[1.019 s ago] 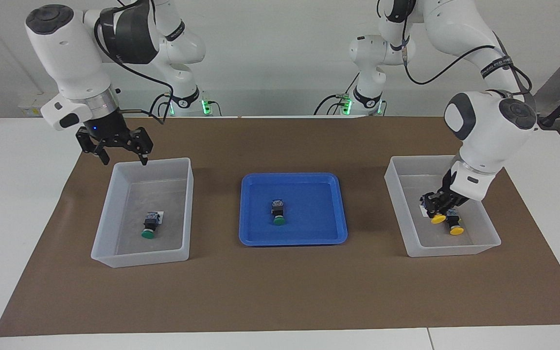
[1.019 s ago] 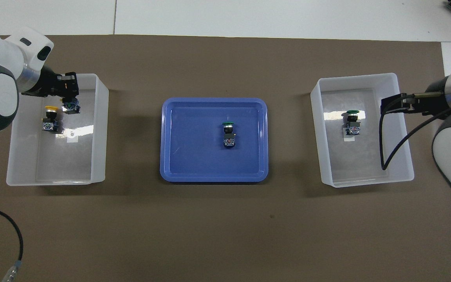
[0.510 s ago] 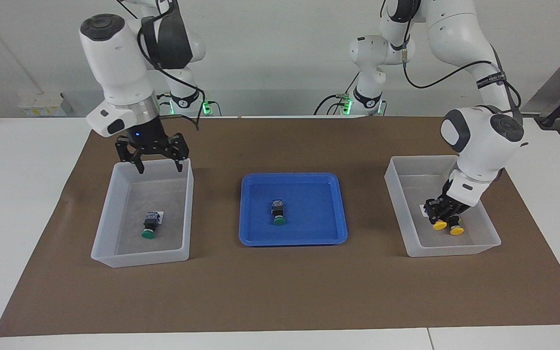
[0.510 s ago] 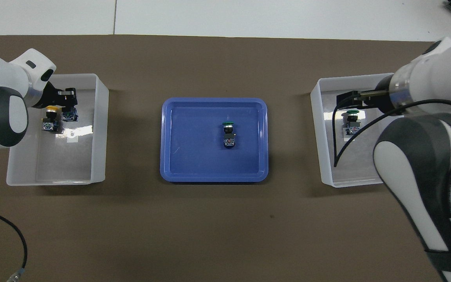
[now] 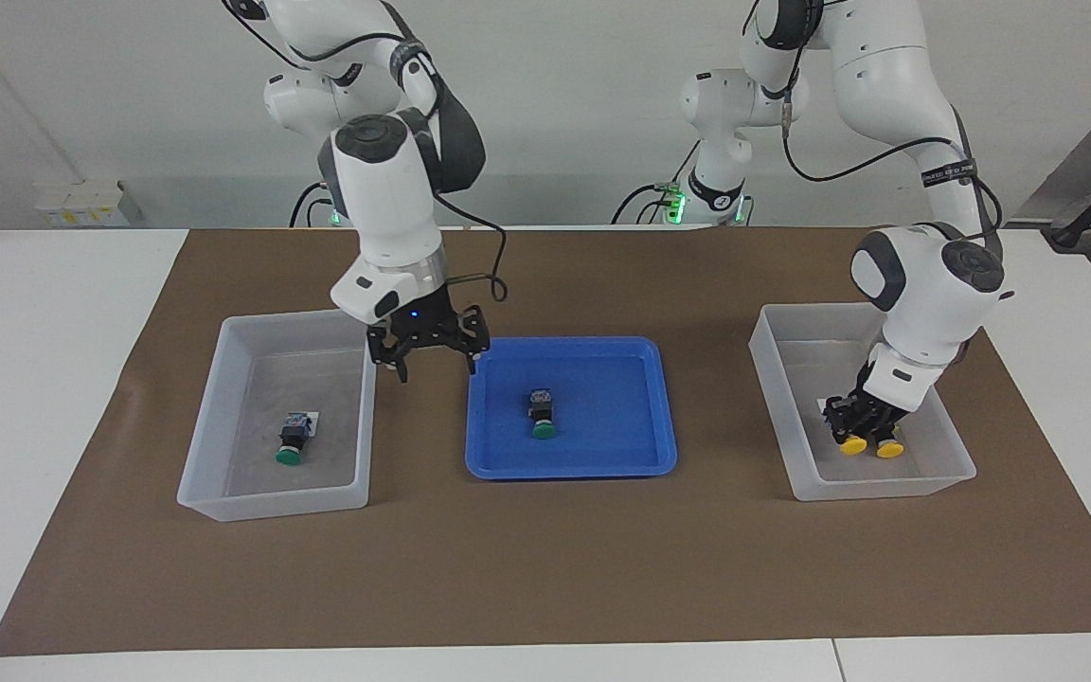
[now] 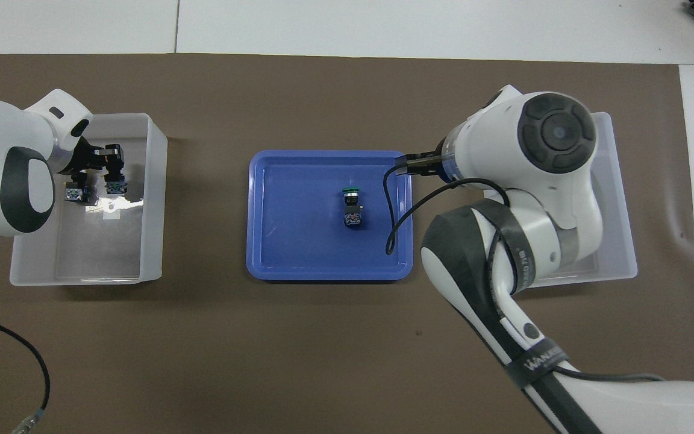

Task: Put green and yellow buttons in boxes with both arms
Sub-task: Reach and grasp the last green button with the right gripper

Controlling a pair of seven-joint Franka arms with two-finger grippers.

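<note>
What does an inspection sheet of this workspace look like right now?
Surface: white table under a brown mat.
Job's things: one green button in the bin at the right arm's end; one green button in the blue tray; two yellow buttons in the other bin.
Clutter: nothing seen.
Grippers: right gripper open, raised between bin and tray; left gripper down at the yellow buttons.
Cables: black cables on both arms.
Surroundings: white wall.

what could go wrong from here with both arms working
1. The left claw is down among the two yellow buttons in their box; lifting away may drag or tip one.
2. The open right claw hangs over the gap between the other box and the blue tray; descending there could clip a rim.
</note>
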